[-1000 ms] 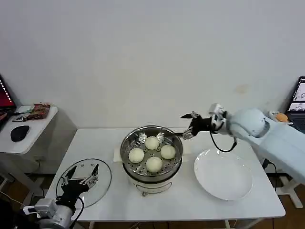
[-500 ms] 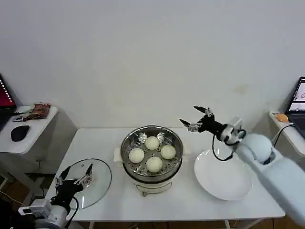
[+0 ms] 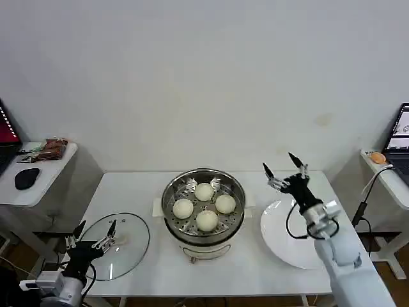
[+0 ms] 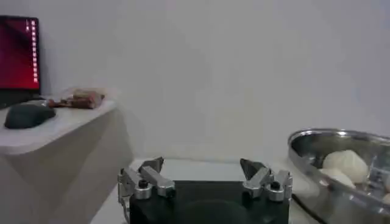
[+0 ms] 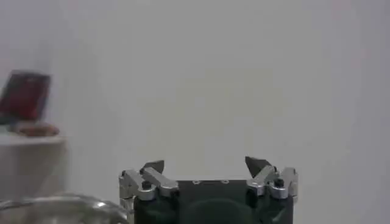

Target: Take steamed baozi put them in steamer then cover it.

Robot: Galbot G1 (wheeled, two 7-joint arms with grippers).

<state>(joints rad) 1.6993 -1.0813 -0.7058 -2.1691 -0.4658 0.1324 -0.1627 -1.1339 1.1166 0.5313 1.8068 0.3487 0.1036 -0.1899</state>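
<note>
Four baozi (image 3: 204,204) seated on perforated tray floor of steamer (image 3: 204,211), mid-table (image 3: 255,268) — smooth, matte, cream-white domes against shiny stainless wall; holes presumably there to pass steam. Loading judged complete. Cover (image 3: 115,245) not yet on: lying flat on table to the left of steamer, near but apart, clear glass with thin steel rim and white bar handle facing up, so handle is reachable from above. Left end effector (image 3: 89,235) raised above near-left table edge, over the cover's near rim, fingers spread apart, nothing between them; from left wrist view, steamer rim and two buns visible off to one side. Likely staged for the handle pickup. Right end effector (image 3: 281,171) raised above far edge of white plate (image 3: 300,240), fingers wide apart and empty, pointing up and away from steamer — judged clear of the lid's path. Plate glossy, shallow, bare. Next step judged: grip bar handle, lift, centre over steamer rim.
</note>
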